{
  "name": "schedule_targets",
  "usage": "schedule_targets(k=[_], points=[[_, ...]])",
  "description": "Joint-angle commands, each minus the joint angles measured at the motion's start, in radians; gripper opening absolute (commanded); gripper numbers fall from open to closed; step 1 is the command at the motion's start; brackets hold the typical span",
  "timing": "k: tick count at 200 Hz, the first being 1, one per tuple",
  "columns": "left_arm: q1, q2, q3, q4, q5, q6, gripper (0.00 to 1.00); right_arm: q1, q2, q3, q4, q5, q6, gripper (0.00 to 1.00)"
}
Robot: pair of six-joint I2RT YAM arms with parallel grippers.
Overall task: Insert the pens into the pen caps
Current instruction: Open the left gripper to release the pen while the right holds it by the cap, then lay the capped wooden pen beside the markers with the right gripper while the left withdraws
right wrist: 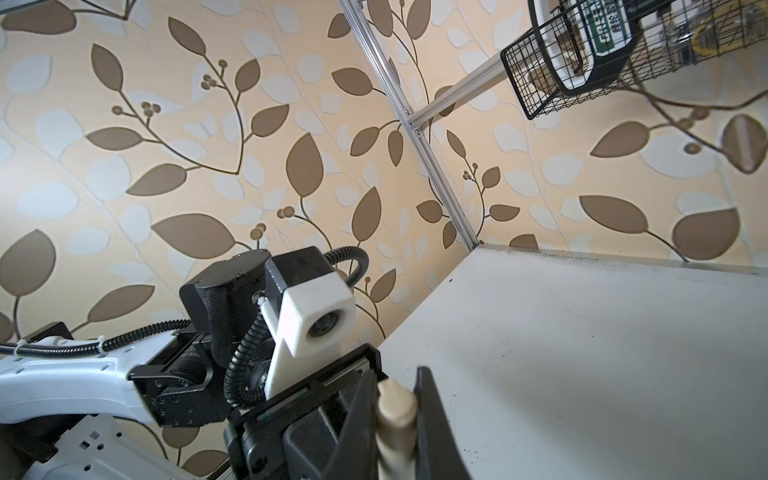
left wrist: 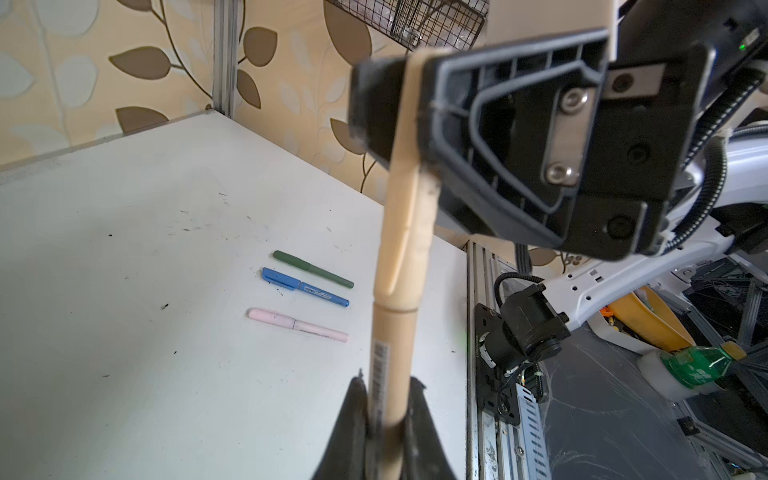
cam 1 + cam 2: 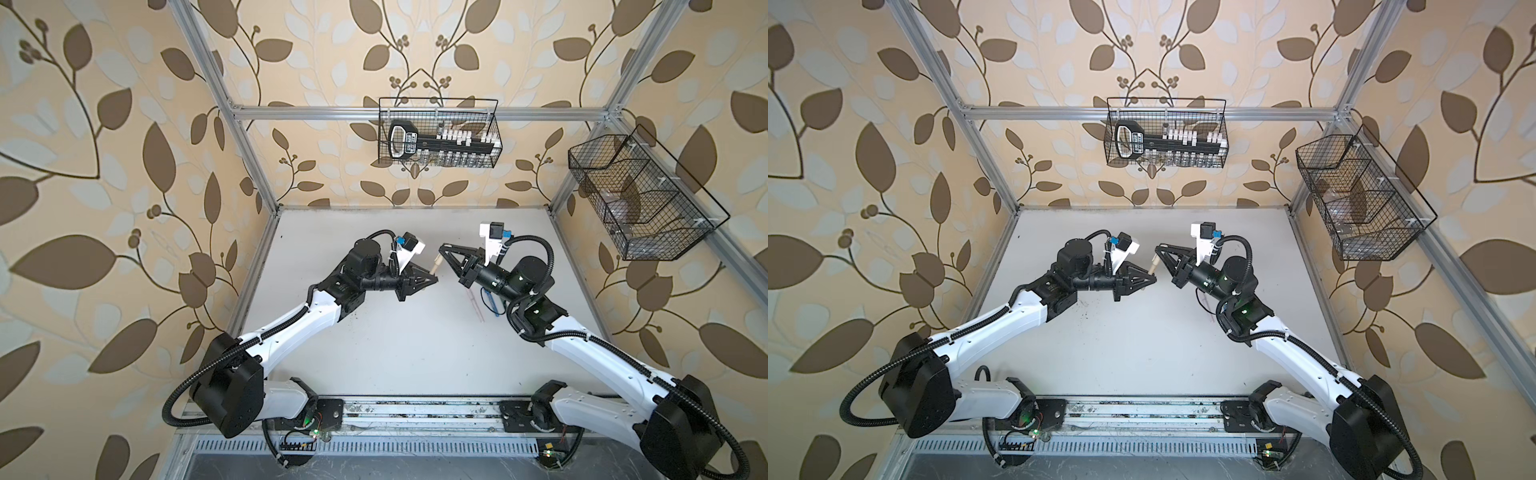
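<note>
So, in both top views the left tool (image 3: pixel 433 279) and the right tool (image 3: pixel 443 249) meet nose to nose above the white surface (image 3: pixel 395 353). The tan pen (image 3: pixel 436 265) bridges them, and only a stub of it shows there.

The left wrist view is the clear one. The left tool is clamped on the tan barrel by the barcode, and the right tool is clamped on the tan cap (image 2: pixel 405 216). The cap looks pushed on right down to the seam.

Counting: one tan pen in the air, plus three lying side by side on the surface, well apart from the tools: green pen (image 2: pixel 313 269), blue pen (image 2: pixel 305 286) and pink pen (image 2: pixel 297 325). All three look capped, so that's four pens and four caps, with no loose cap I can spot.

The right wrist view just shows the cap's rounded end poking up between the right tool's fingers (image 1: pixel 432 415).

Handling-wise, I'd guess light, stiff, smooth plastic. It's skinny enough to pivot or slip in a pinch. Grab the barrel mid-length and the cap body, and keep off that thin clip, which looks snappable.
</note>
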Motion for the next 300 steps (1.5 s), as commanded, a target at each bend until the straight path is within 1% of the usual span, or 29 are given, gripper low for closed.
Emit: schedule_targets(k=[1, 22, 38, 44, 54, 63, 66, 69, 75, 84, 95, 107, 112, 120, 124, 126, 131, 141, 151, 165, 176, 184, 198, 212, 223, 257, 276, 287, 300], points=[[0.113, -0.064, 0.179, 0.440, -0.238, -0.115, 0.00, 0.079, -0.006, -0.092, -0.275, -0.290, 0.004, 0.00], [0.108, -0.061, 0.177, 0.296, -0.193, -0.100, 0.00, 0.031, -0.066, -0.042, -0.343, -0.286, -0.020, 0.00], [0.096, -0.039, 0.144, 0.201, -0.131, -0.126, 0.00, -0.030, -0.109, 0.019, -0.413, -0.271, -0.041, 0.00], [0.079, -0.035, 0.120, 0.177, -0.133, -0.134, 0.00, -0.054, -0.117, 0.049, -0.449, -0.260, -0.052, 0.00], [0.031, -0.034, 0.066, 0.159, -0.167, -0.134, 0.00, -0.087, -0.119, 0.097, -0.497, -0.256, -0.084, 0.00], [-0.030, -0.030, 0.018, 0.144, -0.209, -0.116, 0.23, -0.110, -0.111, 0.137, -0.532, -0.252, -0.104, 0.00], [-0.050, -0.028, 0.008, 0.126, -0.224, -0.109, 0.33, -0.116, -0.107, 0.152, -0.543, -0.249, -0.108, 0.00], [-0.065, -0.026, 0.001, 0.105, -0.238, -0.104, 0.40, -0.121, -0.104, 0.164, -0.555, -0.246, -0.118, 0.00], [-0.094, -0.021, -0.009, 0.072, -0.260, -0.100, 0.47, -0.134, -0.095, 0.188, -0.582, -0.246, -0.133, 0.00], [-0.116, -0.020, -0.031, 0.026, -0.280, -0.110, 0.55, -0.156, -0.078, 0.222, -0.622, -0.244, -0.158, 0.00], [-0.118, -0.039, -0.085, 0.022, -0.288, -0.148, 0.69, -0.190, -0.062, 0.251, -0.653, -0.247, -0.170, 0.00], [-0.118, -0.091, -0.146, -0.017, -0.346, -0.166, 0.81, -0.226, -0.039, 0.283, -0.725, -0.240, -0.203, 0.00], [-0.118, -0.120, -0.164, -0.048, -0.381, -0.169, 0.85, -0.231, -0.021, 0.305, -0.786, -0.213, -0.236, 0.00], [-0.118, -0.171, -0.182, -0.126, -0.455, -0.172, 0.90, -0.231, 0.015, 0.345, -0.895, -0.137, -0.294, 0.00], [-0.118, -0.197, -0.186, -0.174, -0.500, -0.177, 0.97, -0.229, 0.037, 0.358, -0.945, -0.105, -0.321, 0.00], [-0.118, -0.207, -0.186, -0.198, -0.527, -0.181, 0.98, -0.227, 0.048, 0.363, -0.966, -0.091, -0.331, 0.00], [-0.118, -0.240, -0.192, -0.254, -0.592, -0.191, 0.99, -0.225, 0.076, 0.373, -1.008, -0.066, -0.351, 0.00], [-0.116, -0.298, -0.196, -0.358, -0.726, -0.213, 0.99, -0.223, 0.137, 0.370, -1.063, -0.056, -0.380, 0.00], [-0.116, -0.349, -0.196, -0.455, -0.864, -0.239, 0.99, -0.217, 0.195, 0.357, -1.086, -0.037, -0.396, 0.00], [-0.110, -0.400, -0.201, -0.558, -1.054, -0.285, 0.99, -0.198, 0.278, 0.337, -1.101, 0.028, -0.417, 0.00], [-0.101, -0.423, -0.208, -0.613, -1.170, -0.313, 0.99, -0.186, 0.346, 0.342, -1.119, 0.070, -0.437, 0.00], [-0.090, -0.434, -0.217, -0.633, -1.222, -0.324, 0.99, -0.184, 0.389, 0.346, -1.126, 0.073, -0.449, 0.00], [-0.070, -0.447, -0.234, -0.641, -1.258, -0.333, 0.99, -0.180, 0.465, 0.360, -1.129, 0.093, -0.469, 0.00], [-0.059, -0.457, -0.253, -0.624, -1.262, -0.329, 0.99, -0.179, 0.523, 0.381, -1.138, 0.127, -0.483, 0.00], [-0.052, -0.457, -0.264, -0.608, -1.266, -0.322, 0.99, -0.181, 0.567, 0.394, -1.137, 0.127, -0.492, 0.00], [-0.033, -0.423, -0.263, -0.600, -1.302, -0.310, 0.99, -0.184, 0.652, 0.415, -1.108, 0.139, -0.497, 0.00], [-0.017, -0.400, -0.269, -0.576, -1.345, -0.295, 0.99, -0.191, 0.683, 0.421, -1.080, 0.143, -0.497, 0.09], [-0.001, -0.390, -0.278, -0.554, -1.355, -0.286, 0.99, -0.196, 0.695, 0.424, -1.061, 0.149, -0.497, 0.17], [0.027, -0.382, -0.303, -0.501, -1.367, -0.287, 0.99, -0.200, 0.706, 0.427, -1.043, 0.159, -0.500, 0.18]])
